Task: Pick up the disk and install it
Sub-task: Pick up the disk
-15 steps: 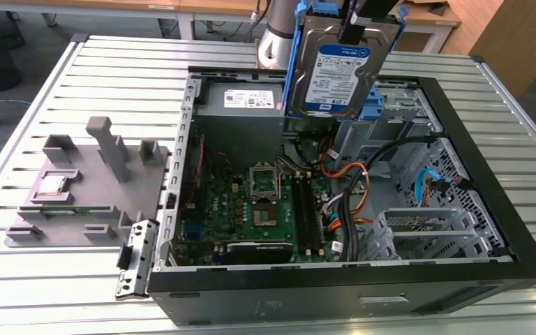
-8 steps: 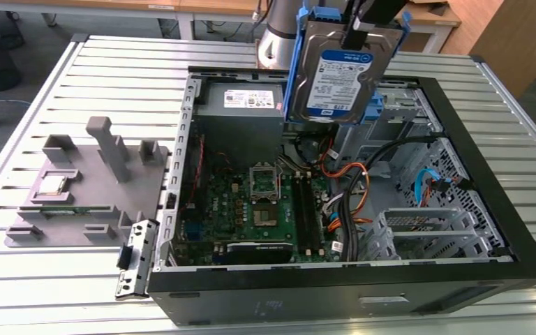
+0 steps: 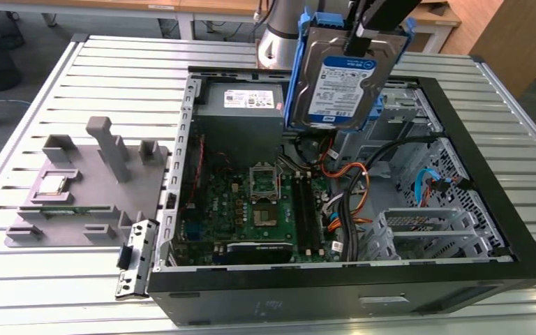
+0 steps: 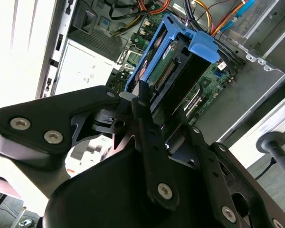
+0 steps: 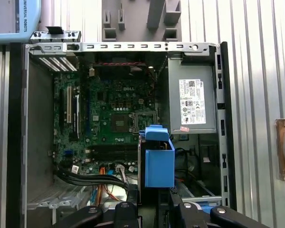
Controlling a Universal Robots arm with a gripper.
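Note:
The disk [image 3: 347, 84], a silver drive with a blue-and-white label and blue carrier rails, hangs upright in the air above the open computer case [image 3: 491, 230], over its far right part. My gripper [image 3: 362, 40] is shut on the disk's upper edge. In the second wrist view the two black fingers [image 4: 143, 107] clamp the disk [image 4: 168, 71] from both sides, with the motherboard beneath it. In the first wrist view the disk [image 5: 157, 161] shows edge-on as a blue carrier straight above the case's interior, just ahead of the gripper [image 5: 154, 209].
Inside the case lie the green motherboard [image 3: 259, 209], a grey power-supply box [image 3: 240, 105] with a white sticker, loose orange and black cables [image 3: 361, 181] and metal drive bays [image 3: 426, 227]. A grey fixture block [image 3: 86, 181] stands on the slatted table at the exterior view's left.

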